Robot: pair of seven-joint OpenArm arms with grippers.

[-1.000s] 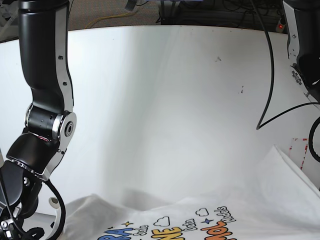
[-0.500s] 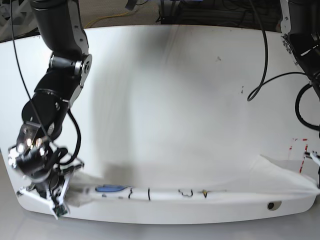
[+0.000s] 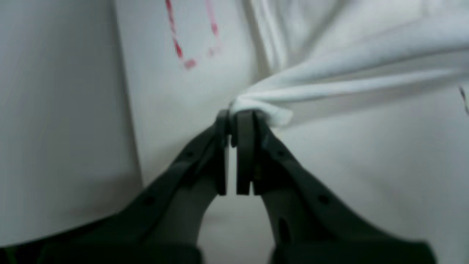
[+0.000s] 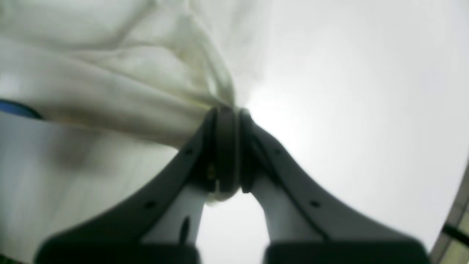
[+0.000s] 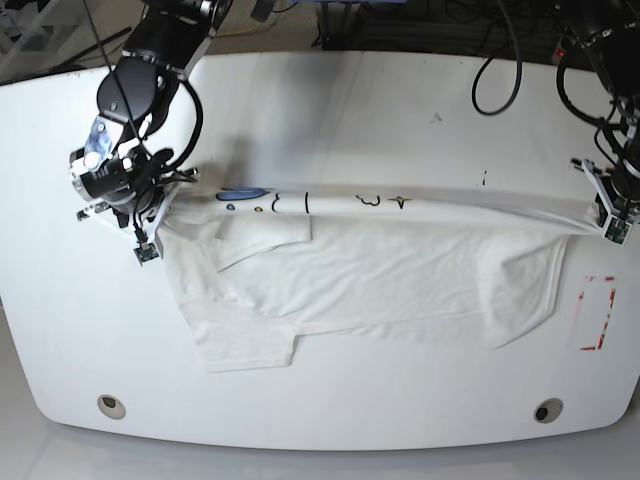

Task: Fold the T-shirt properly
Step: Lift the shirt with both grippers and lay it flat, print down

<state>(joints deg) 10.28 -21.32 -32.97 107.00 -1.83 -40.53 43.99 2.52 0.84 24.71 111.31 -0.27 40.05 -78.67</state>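
The white T-shirt (image 5: 370,275) hangs stretched between my two grippers over the white table (image 5: 330,120). Its top edge is pulled into a taut roll where bits of blue and yellow print show (image 5: 240,195). The plain white reverse drapes down toward the table's front. My right gripper (image 5: 150,235) is shut on the shirt's left end, and the right wrist view shows bunched cloth (image 4: 146,84) in its closed jaws (image 4: 227,121). My left gripper (image 5: 607,222) is shut on the right end, with a white fold (image 3: 263,110) pinched at its tips (image 3: 234,121).
A red dashed rectangle (image 5: 597,310) is marked on the table at the right, also seen in the left wrist view (image 3: 183,55). Two round holes (image 5: 110,405) (image 5: 545,410) sit near the front edge. Cables hang behind the table's far edge.
Both arms have carried the shirt from the front edge up toward the table's middle. The shirt now hangs spread between them with its body draped below the taut top edge.
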